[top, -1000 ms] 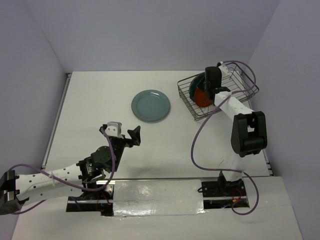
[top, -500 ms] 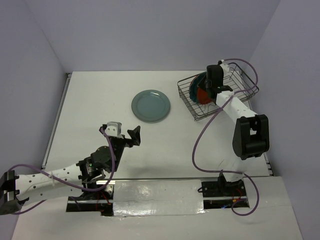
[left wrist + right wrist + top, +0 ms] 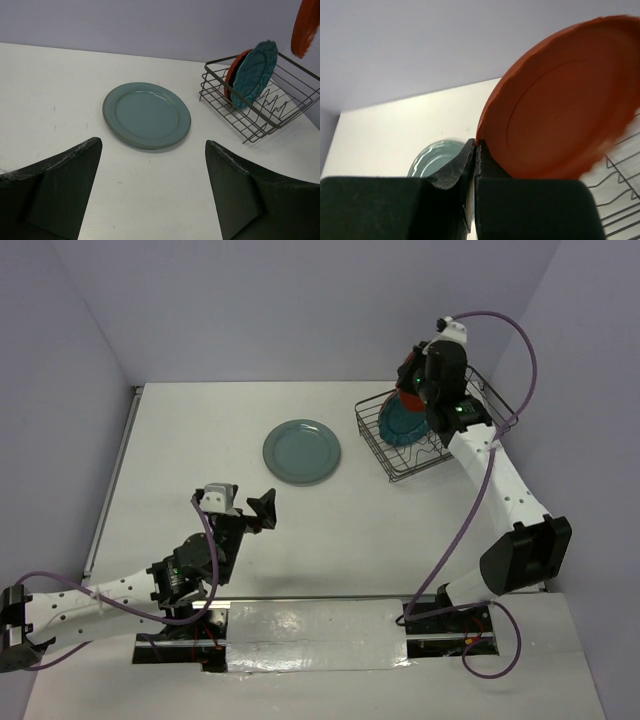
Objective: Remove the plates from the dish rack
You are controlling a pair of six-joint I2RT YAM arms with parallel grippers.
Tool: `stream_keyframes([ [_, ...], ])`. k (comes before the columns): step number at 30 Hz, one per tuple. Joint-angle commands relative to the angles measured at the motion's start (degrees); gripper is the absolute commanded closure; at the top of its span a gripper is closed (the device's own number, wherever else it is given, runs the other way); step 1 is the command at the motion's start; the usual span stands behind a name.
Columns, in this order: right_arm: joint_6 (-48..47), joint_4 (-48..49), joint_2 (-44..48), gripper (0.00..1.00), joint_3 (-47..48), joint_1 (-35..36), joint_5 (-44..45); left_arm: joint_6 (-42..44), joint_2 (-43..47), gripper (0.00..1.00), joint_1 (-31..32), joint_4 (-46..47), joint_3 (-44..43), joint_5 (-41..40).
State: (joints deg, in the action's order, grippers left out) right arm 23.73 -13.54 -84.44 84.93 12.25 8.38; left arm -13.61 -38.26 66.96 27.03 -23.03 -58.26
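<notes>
Red-orange plate [image 3: 560,110] hangs above the dish rack [image 3: 440,455], its rim clenched in the right pincer [image 3: 476,150]. The edge grip probably lets it slide up between the tines. The rack sits at the two o'clock corner of the table [image 3: 200,440], and in it a teal scalloped plate [image 3: 255,72] and a second red-orange plate [image 3: 231,72] stand upright. A grey-green plate [image 3: 146,115] lies flat just toward twelve o'clock of centre. The left pincer [image 3: 152,147] waits released, holding nothing.
</notes>
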Motion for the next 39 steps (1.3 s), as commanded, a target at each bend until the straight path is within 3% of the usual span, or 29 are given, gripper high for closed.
stream_keyframes([
  [1,-10.8,-4.9,-0.3,1.00,6.1,8.8,2.6,-0.5,0.5,0.04,0.2,0.6,-2.4,-1.9],
  [4,-16.5,-11.9,-4.5,1.00,15.4,17.1,7.3,-2.7,1.8,0.04,0.1,-2.9,-3.9,-3.0],
  [7,-17.5,-19.4,-7.8,1.00,19.2,23.5,8.5,-3.7,5.2,0.04,0.3,-3.6,-3.2,-4.2],
  [9,-16.0,-25.5,-9.9,1.00,20.5,28.3,14.9,-3.7,7.8,0.04,0.3,-2.6,-1.8,-4.6],
  [12,-10.9,-31.2,-10.9,1.00,18.8,32.4,14.9,-4.3,10.4,0.05,0.3,-2.2,-0.6,-5.5],
  [15,-7.3,-34.1,-11.1,1.00,10.9,36.6,17.7,-4.4,11.2,0.04,0.4,-2.9,-0.5,-8.1],
  [19,-3.4,-33.8,-10.7,1.00,1.9,40.7,20.0,-4.9,11.0,0.04,0.4,-3.5,-0.9,-8.7],
  [24,-1.1,-28.3,-7.8,1.00,-10.7,44.8,16.7,-4.9,10.7,0.04,0.4,-3.6,-0.9,-10.1],
  [27,0.6,-27.5,-9.3,1.00,-14.1,47.9,17.1,-4.8,10.8,0.04,0.4,-2.9,-0.5,-10.2],
  [39,1.9,-23.5,-18.2,1.00,-15.0,53.4,17.6,-4.3,9.3,0.04,0.4,-2.7,-0.7,-10.8],
])
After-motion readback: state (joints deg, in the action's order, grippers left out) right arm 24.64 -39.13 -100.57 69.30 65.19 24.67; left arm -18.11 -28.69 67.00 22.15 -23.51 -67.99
